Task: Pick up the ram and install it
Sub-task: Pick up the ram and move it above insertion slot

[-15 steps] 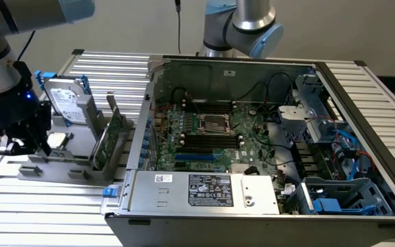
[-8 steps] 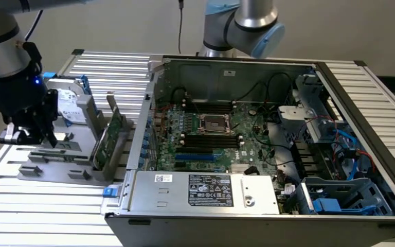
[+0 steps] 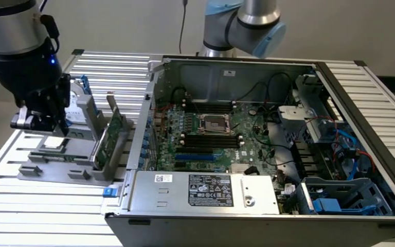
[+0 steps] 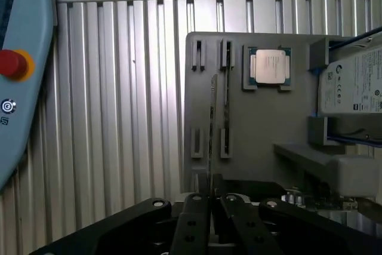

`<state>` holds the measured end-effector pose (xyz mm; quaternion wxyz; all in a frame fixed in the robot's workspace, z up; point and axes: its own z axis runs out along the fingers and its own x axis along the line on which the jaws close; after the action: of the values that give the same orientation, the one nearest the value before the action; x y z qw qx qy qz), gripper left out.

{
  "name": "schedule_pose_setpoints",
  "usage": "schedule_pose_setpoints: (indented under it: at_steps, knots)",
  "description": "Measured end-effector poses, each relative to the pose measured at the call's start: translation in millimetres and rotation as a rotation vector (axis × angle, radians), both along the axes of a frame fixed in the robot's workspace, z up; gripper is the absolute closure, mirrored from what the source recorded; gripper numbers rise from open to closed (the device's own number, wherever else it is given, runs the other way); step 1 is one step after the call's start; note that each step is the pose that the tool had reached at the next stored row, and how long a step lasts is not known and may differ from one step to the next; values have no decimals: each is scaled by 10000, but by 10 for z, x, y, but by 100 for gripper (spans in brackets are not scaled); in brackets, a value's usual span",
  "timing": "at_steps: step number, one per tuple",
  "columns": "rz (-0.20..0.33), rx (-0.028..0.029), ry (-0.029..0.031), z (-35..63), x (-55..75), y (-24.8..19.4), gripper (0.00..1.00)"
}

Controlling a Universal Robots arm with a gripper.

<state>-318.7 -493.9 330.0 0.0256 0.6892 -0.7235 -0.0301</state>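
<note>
— Where do we see the ram (image 4: 211, 129)?
— Edge-on: a thin strip running straight out from the pincer (image 4: 209, 207), whose black fingers (image 4: 190, 219) are drawn together on it above the grey holder (image 4: 262, 135).
— Anything we can read?
— Just past the ram we find a processor (image 4: 270, 67) in its pocket, then a hard drive (image 4: 358, 82) with a white label, its print too small for us. Farther from the pincer is a pendant (image 4: 24, 88) with a red button (image 4: 12, 64). The open computer case (image 3: 232, 77) lies well apart, and we cannot read its stickers either.
</note>
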Motion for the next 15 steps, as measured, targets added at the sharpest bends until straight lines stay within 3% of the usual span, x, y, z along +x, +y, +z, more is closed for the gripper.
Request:
schedule_pose_setpoints:
  at_steps: [15]
  knots:
    - [1,75,81,589,683,0,86]
